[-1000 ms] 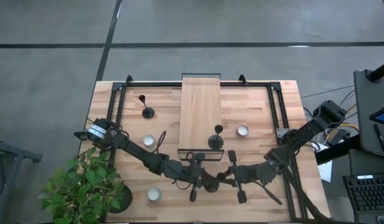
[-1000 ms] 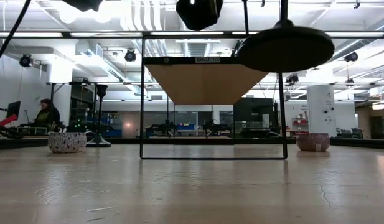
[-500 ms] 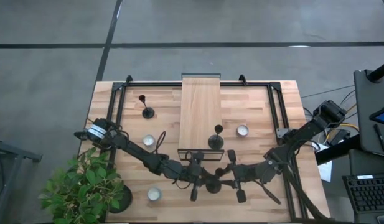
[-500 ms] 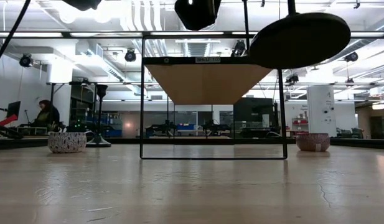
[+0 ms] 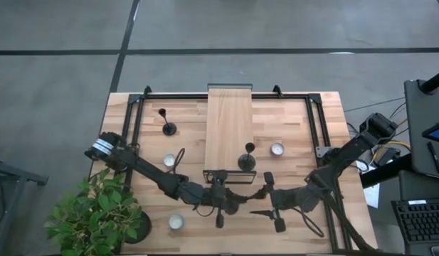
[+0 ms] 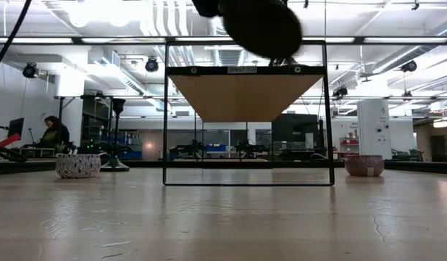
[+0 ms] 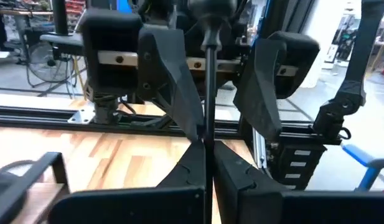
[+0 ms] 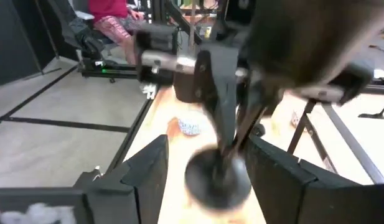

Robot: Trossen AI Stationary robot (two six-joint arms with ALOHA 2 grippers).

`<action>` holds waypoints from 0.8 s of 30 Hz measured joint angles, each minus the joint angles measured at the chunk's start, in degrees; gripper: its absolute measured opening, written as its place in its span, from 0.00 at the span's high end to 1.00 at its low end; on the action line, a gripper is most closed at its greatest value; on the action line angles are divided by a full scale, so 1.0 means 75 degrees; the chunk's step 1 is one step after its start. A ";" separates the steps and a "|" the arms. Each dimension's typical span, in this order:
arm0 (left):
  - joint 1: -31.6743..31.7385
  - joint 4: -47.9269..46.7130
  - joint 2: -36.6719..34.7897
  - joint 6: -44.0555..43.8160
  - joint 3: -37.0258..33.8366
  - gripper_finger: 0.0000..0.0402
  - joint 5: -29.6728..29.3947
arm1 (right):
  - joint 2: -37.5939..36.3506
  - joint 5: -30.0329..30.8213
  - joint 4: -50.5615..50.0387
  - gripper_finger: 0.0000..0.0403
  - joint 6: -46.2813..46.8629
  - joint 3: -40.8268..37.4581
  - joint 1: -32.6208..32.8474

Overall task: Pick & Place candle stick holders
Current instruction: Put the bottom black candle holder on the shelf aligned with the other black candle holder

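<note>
Left claw [image 7: 206,146] clamped on holder [image 7: 207,93] stem, front of bench [image 5: 304,142] | right claw [image 8: 207,171] fingers spread, holder base between | no contact seen

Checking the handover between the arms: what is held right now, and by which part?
The left gripper is shut on a candle stick holder, pinching its thin stem. The right gripper is open around the holder's base, holding nothing.
</note>
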 joint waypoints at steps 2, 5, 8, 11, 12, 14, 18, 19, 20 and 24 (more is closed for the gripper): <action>0.0018 0.0026 -0.0208 -0.0021 0.0001 1.00 -0.0323 | 0.0017 -0.0216 -0.0090 0.50 0.0061 -0.0058 0.0110; 0.0046 0.0052 -0.0440 0.0133 0.0011 1.00 -0.0420 | 0.0009 -0.0226 -0.0065 0.50 0.0158 -0.0116 0.0177; 0.0006 -0.0099 -0.0441 0.0147 -0.0020 1.00 -0.0306 | -0.0001 0.0193 0.0039 0.50 -0.0062 -0.0115 0.0130; 0.0013 0.0006 -0.0441 0.0161 -0.0046 1.00 -0.0396 | 0.0002 0.0206 0.0039 0.50 0.0020 -0.0118 0.0145; -0.0005 0.0092 -0.0464 0.0256 -0.0073 1.00 -0.0582 | -0.0001 0.0170 -0.0003 0.50 0.0089 -0.0118 0.0175; -0.0038 0.0166 -0.0495 0.0547 -0.0110 1.00 -0.1000 | -0.0001 0.0131 -0.0262 0.50 0.0236 -0.0127 0.0243; -0.0111 0.0191 -0.0531 0.0899 -0.0117 1.00 -0.1801 | 0.0031 0.0224 -0.0470 0.50 0.0542 -0.0206 0.0333; -0.0130 0.0238 -0.0531 0.1001 -0.0117 1.00 -0.1976 | 0.0031 0.0228 -0.0474 0.50 0.0579 -0.0224 0.0364; -0.0149 0.0295 -0.0531 0.1111 -0.0119 1.00 -0.2177 | 0.0031 0.0223 -0.0467 0.50 0.0606 -0.0234 0.0381; -0.0278 0.0829 -0.0534 0.1932 -0.0126 1.00 -0.3053 | 0.0031 0.0213 -0.0452 0.50 0.0653 -0.0282 0.0406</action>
